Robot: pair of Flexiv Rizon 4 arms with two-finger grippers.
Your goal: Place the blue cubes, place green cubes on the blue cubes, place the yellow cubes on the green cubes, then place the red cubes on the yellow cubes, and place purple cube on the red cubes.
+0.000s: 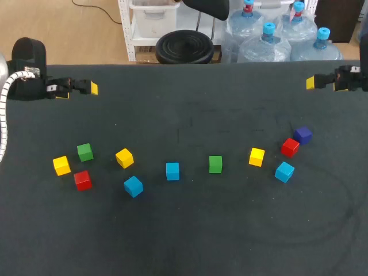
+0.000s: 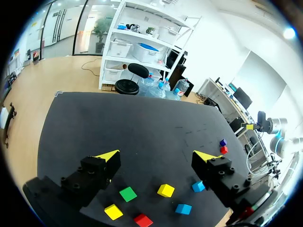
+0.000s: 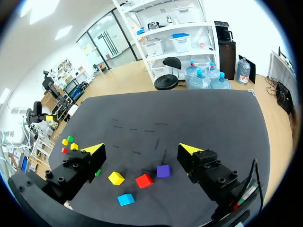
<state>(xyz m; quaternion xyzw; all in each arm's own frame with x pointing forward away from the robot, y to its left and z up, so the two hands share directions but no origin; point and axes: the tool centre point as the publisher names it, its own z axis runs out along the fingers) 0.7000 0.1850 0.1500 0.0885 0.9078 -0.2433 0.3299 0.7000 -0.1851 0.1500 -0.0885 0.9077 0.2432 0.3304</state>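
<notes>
Eleven small cubes lie scattered in a loose row across the black table (image 1: 184, 230). At the left are a yellow cube (image 1: 61, 165), a green cube (image 1: 85, 152), a red cube (image 1: 83, 180), a second yellow cube (image 1: 124, 157) and a blue cube (image 1: 133, 186). In the middle sit a blue cube (image 1: 172, 171) and a green cube (image 1: 215, 164). At the right are a yellow cube (image 1: 256, 156), a blue cube (image 1: 284, 171), a red cube (image 1: 290, 147) and the purple cube (image 1: 303, 135). My left gripper (image 1: 77, 91) (image 2: 157, 155) hovers open at the far left edge. My right gripper (image 1: 330, 77) (image 3: 142, 149) is open at the far right edge. Neither holds anything.
No cube rests on another. The right wrist view has the purple cube (image 3: 163, 170), red cube (image 3: 144, 180), yellow cube (image 3: 116, 178) and blue cube (image 3: 125, 199) under its fingers. The left wrist view has a green cube (image 2: 128, 194) and a yellow cube (image 2: 165, 190) below.
</notes>
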